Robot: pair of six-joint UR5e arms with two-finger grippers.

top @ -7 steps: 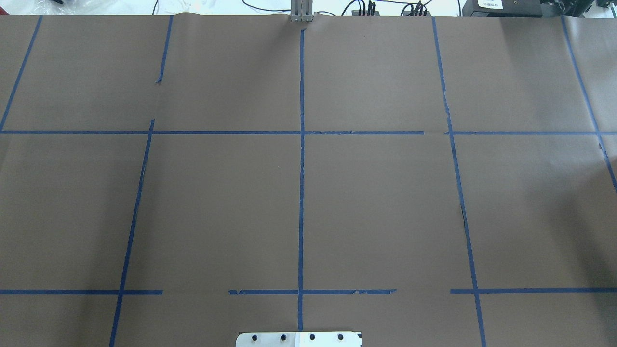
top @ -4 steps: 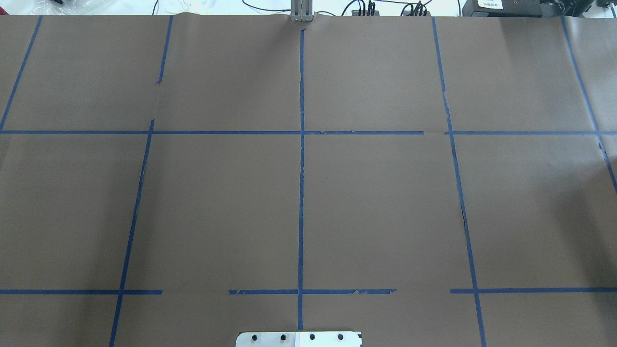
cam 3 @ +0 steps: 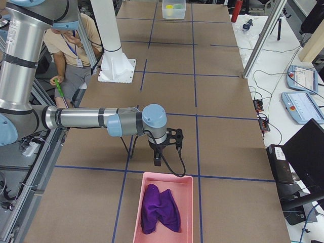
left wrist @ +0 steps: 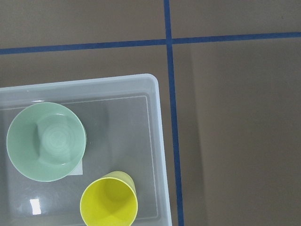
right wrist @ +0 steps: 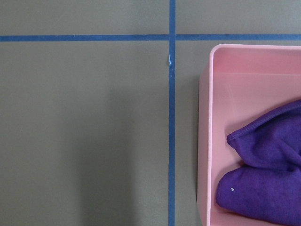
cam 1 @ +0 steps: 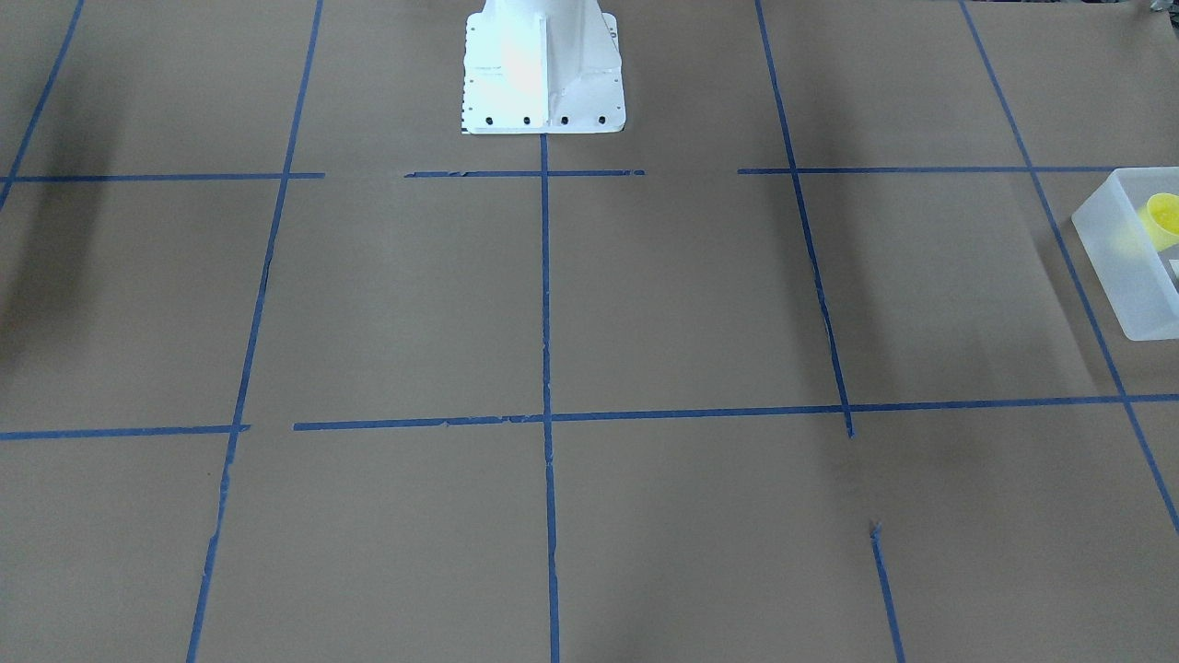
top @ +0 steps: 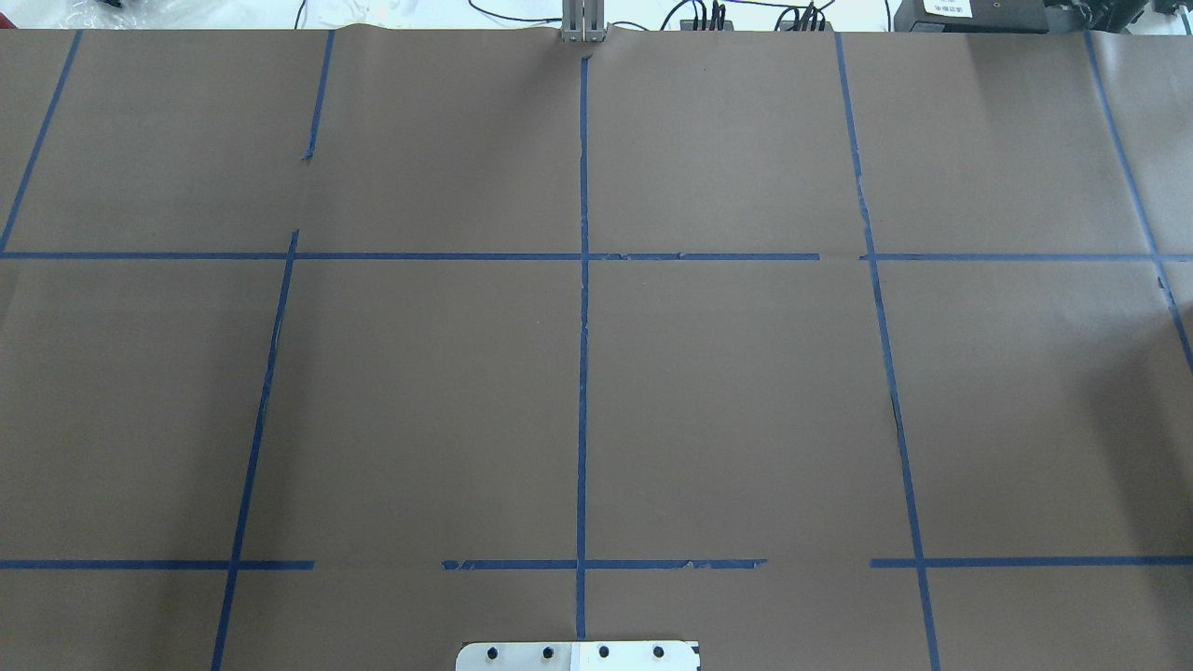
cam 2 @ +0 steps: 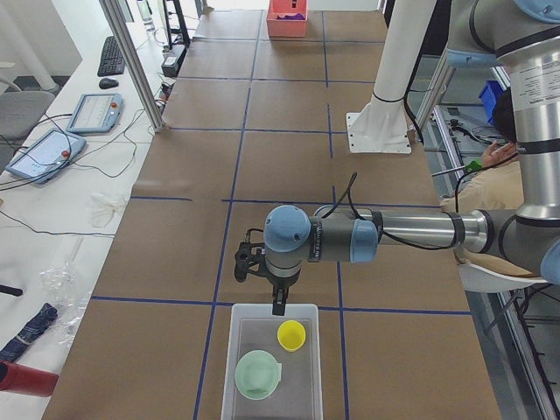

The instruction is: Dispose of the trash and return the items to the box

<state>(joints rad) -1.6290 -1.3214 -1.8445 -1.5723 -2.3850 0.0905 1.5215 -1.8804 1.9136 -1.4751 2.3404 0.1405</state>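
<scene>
The yellow cup [left wrist: 108,203] stands upright inside the frosted white box [left wrist: 157,141], next to a pale green bowl [left wrist: 46,141]. In the exterior left view the cup [cam 2: 291,334] and bowl [cam 2: 257,374] sit in the box [cam 2: 229,350]. My left gripper [cam 2: 278,306] hangs just above the box's far rim; I cannot tell if it is open or shut. The box [cam 1: 1128,276] and cup [cam 1: 1162,216] show at the front-facing view's right edge. My right gripper [cam 3: 157,161] hangs by a pink tray [cam 3: 164,177] holding a purple cloth [cam 3: 159,208]; its state cannot be told.
The pink tray [right wrist: 204,141] with the purple cloth [right wrist: 263,179] is at the table's end on my right. The robot's white base [cam 1: 543,64] stands mid-table. A person [cam 3: 71,45] sits behind the robot. Blue tape lines grid the brown table cover.
</scene>
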